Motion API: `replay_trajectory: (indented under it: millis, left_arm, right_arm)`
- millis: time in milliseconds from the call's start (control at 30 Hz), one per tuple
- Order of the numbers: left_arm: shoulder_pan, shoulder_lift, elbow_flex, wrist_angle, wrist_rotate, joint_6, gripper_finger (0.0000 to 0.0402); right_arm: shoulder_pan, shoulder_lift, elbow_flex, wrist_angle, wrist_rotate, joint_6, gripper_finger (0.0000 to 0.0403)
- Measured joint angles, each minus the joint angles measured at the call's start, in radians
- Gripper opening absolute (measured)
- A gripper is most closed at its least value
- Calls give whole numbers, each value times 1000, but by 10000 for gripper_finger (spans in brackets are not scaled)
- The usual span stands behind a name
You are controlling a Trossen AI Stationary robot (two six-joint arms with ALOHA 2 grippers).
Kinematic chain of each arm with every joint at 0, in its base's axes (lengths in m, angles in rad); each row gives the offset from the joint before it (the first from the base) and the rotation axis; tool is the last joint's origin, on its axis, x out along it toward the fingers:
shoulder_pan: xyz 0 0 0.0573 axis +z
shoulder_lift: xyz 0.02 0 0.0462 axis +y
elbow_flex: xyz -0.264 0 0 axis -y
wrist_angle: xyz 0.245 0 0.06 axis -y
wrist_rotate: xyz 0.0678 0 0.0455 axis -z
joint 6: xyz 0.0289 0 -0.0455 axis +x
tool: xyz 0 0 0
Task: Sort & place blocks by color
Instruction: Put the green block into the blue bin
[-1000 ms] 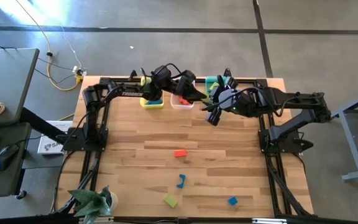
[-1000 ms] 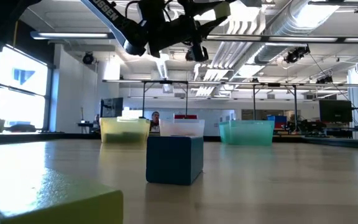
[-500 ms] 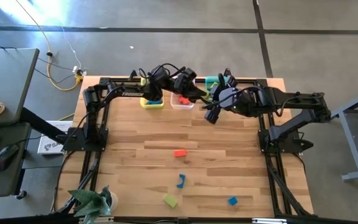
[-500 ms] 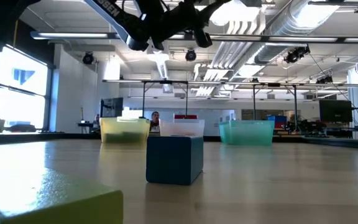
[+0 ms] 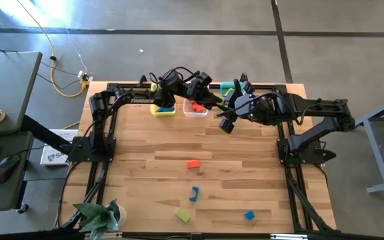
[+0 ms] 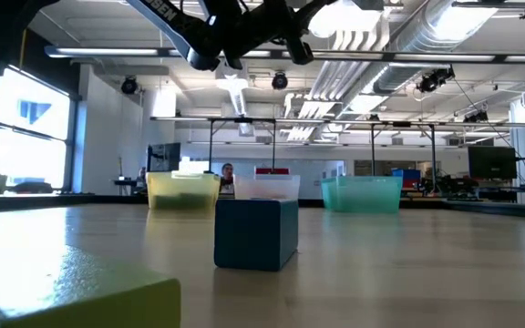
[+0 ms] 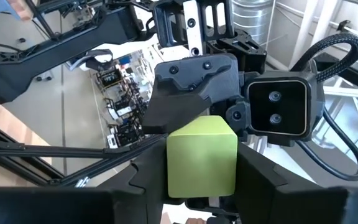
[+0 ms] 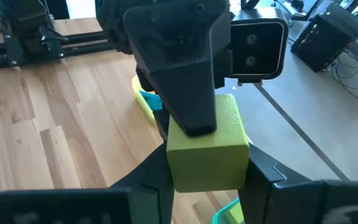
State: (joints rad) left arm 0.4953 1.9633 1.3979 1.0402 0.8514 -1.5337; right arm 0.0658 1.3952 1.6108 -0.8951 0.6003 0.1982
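Both arms meet in the air over the far edge of the table [image 5: 145,140], above the bins. The held yellow-green block [image 7: 202,155] sits between the two hands, off the table, roughly over the gap between the clear bin [image 5: 195,110] and the teal bin [image 5: 228,87]. The right hand [image 8: 207,180] is pinching that block: its own wrist view shows both fingers against the block's sides. The left hand [image 7: 201,183] straddles the same block on the other axis, but I can't tell whether it grips or has let go. In each wrist view one finger of the opposite hand lies across the block's face. The yellow bin [image 5: 163,110] stands just left of the clear one and has something blue in it; the clear bin shows red pieces. Loose on the near half of the table, well apart from the bins: red block [image 5: 193,164], blue arch block [image 5: 194,194], loose yellow-green block [image 5: 183,215], blue cube [image 5: 249,215]. A person shows far behind the bins in the low view.
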Motion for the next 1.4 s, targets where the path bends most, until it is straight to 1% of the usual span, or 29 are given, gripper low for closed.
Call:
replay_trajectory:
  millis: [133, 300, 433, 567, 700, 833, 967, 1100, 1233, 1400]
  left_arm:
    - [0, 0, 0, -1, 1, 26, 128]
    - [0, 0, 0, -3, -2, 6, 139]
    - [2, 0, 0, -12, 1, 43, 143]
    - [2, -2, 2, -50, 29, 45, 146]
    - [2, -2, 2, -82, 74, 59, 162]
    - [3, -4, 2, -113, 76, 87, 179]
    - [22, -2, 2, -119, 65, 112, 181]
    - [52, 0, 0, -124, 90, 118, 181]
    - [72, 1, -1, -123, 117, 145, 181]
    - [94, 1, -1, -139, 159, 209, 181]
  right_arm:
    - [0, 0, 0, 0, 0, -5, 105]
    - [0, 0, 0, 0, 1, 4, 105]
    - [0, 0, 0, 0, 1, 6, 105]
    - [0, 0, -1, -6, -5, 6, 105]
    - [0, 2, -2, -15, -10, 4, 105]
    - [0, 2, -2, -30, -6, 7, 105]
    - [-1, 1, -2, -61, 18, 44, 105]
    - [-2, -1, 0, -96, 88, 87, 105]
    - [-26, -2, 0, -110, 106, 92, 105]
    - [-99, -2, -3, -115, 107, 101, 105]
